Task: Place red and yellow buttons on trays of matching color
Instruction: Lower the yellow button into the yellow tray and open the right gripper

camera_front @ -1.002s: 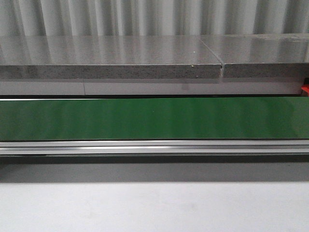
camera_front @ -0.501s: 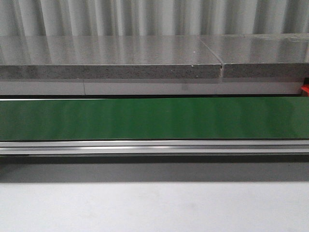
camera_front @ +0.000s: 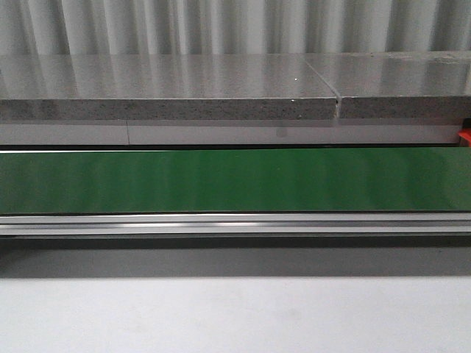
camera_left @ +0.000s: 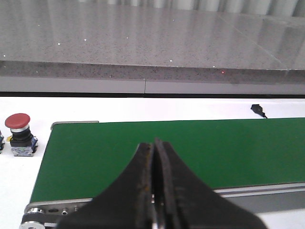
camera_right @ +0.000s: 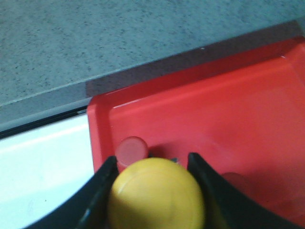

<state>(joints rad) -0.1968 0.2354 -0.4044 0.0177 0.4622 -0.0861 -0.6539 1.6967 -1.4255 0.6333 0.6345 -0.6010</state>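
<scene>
1. Fingers of the right gripper (camera_right: 155,191) clamp a yellow button (camera_right: 156,193) above the red tray (camera_right: 228,109); left gripper (camera_left: 155,191) is closed, empty, over the green conveyor belt (camera_left: 190,152).
2. Step, as judged: carrying; next needs the yellow tray, unseen.
3. Red button (camera_left: 19,134) stands beside the belt.

Smooth green conveyor belt (camera_front: 235,180), faint sheen; brushed aluminium rail (camera_front: 235,223); glossy speckled grey stone slab (camera_front: 162,84); glossy red plastic tray (camera_right: 228,109); matt yellow plastic button cap (camera_right: 156,193).

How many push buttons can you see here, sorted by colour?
Red buttons: 3, one beside the green belt, two in the red tray.
Yellow buttons: 1, held by the right gripper.
Total: 4.
</scene>
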